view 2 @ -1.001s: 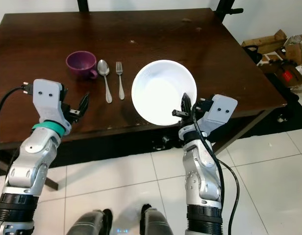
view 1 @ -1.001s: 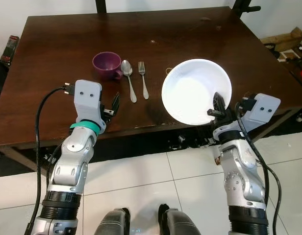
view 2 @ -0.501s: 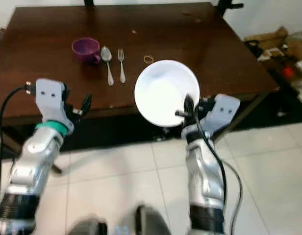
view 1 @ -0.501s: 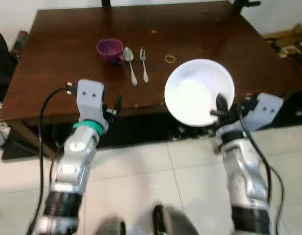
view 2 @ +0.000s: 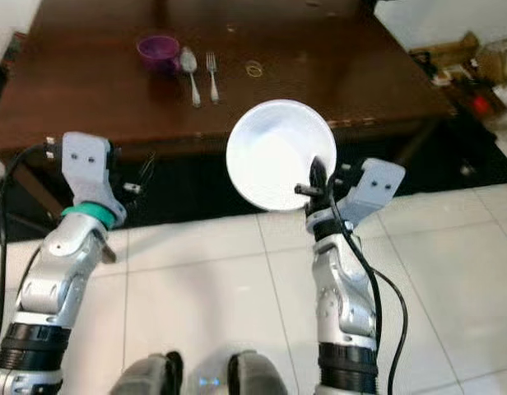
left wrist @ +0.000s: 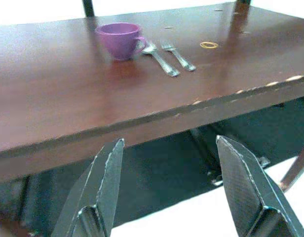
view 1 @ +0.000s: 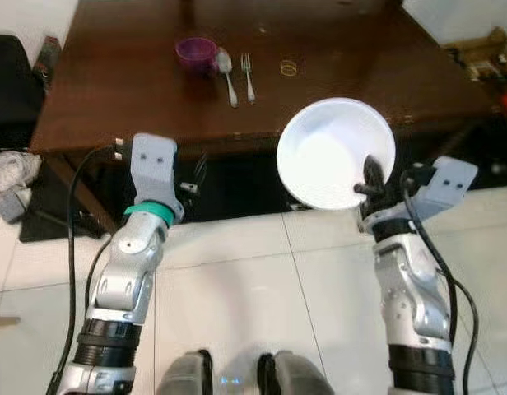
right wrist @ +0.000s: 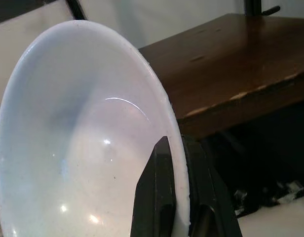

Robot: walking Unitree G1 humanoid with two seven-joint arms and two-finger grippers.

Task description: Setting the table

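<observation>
Two black fingers of the right gripper (view 1: 370, 183) pinch the near rim of a white bowl (view 1: 332, 152), one finger inside the rim and one outside, as the right wrist view shows closely. That bowl is held up in the air in front of the near edge of the table (view 1: 138, 90), over the white tiled floor (view 1: 237, 271), with its hollow facing up toward the head camera; it is not resting on the wood. On the other side, the left gripper (left wrist: 167, 187) has its fingers spread wide apart with nothing between them, held low in front of the table's near edge and pointing toward it. Farther back on the dark brown tabletop stands a purple cup (view 1: 195, 53). Just beside the cup lies a spoon (view 1: 227, 71), and just beside that a fork (view 1: 248, 74), the two roughly parallel with their handles pointing toward the robot. A small ring-shaped band (view 1: 288, 67) lies a little apart from the fork, on its right. Along the near edge of the table the wood is chipped in a few pale spots. To the far left of the table sits something black (view 1: 11, 78) beside the table, and below it a pale bundle (view 1: 11, 169) on the floor.
</observation>
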